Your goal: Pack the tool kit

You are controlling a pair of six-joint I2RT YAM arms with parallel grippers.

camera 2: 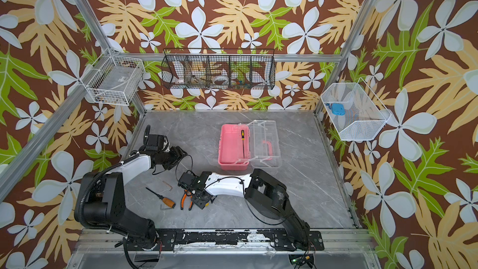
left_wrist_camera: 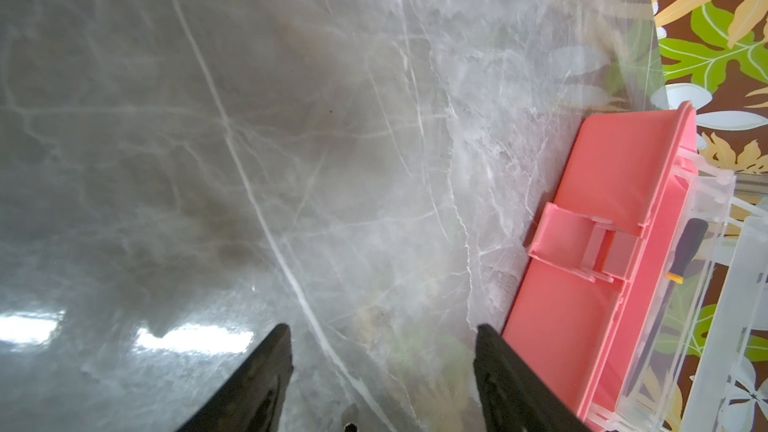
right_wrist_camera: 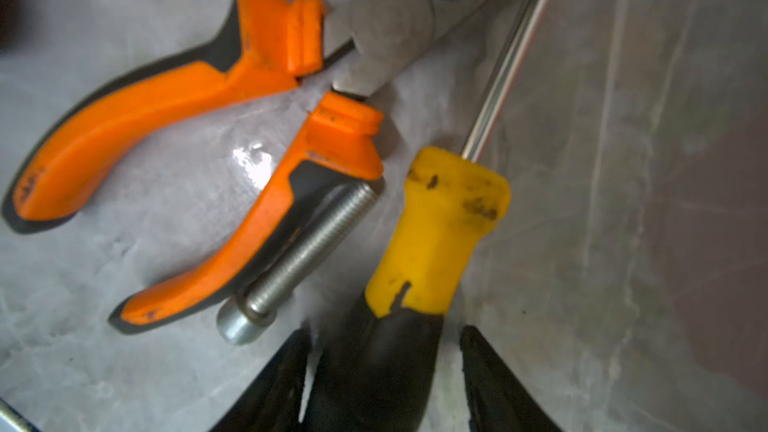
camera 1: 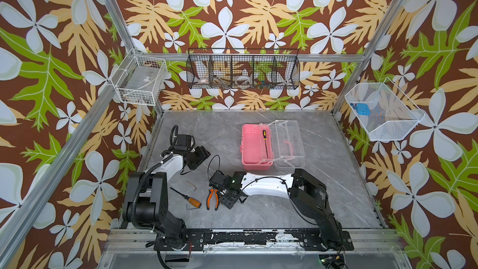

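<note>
The pink tool kit case (camera 1: 254,151) lies open in both top views, its clear lid (camera 1: 288,143) folded out to the right. A yellow-black screwdriver (camera 1: 265,142) rests inside it. My right gripper (right_wrist_camera: 383,332) is low over the table, open, its fingers either side of another yellow-black screwdriver's (right_wrist_camera: 440,234) black handle with gaps showing. Orange-black pliers (right_wrist_camera: 187,93) and a steel bolt (right_wrist_camera: 299,255) lie right beside it. My left gripper (left_wrist_camera: 383,328) is open and empty over bare table, left of the case (left_wrist_camera: 602,201).
An orange-handled screwdriver (camera 1: 190,199) and two hex keys (camera 1: 191,185) lie left of the pliers (camera 1: 212,199). A black wire basket (camera 1: 243,69) hangs on the back wall. White wire baskets (camera 1: 139,81) hang on the side walls.
</note>
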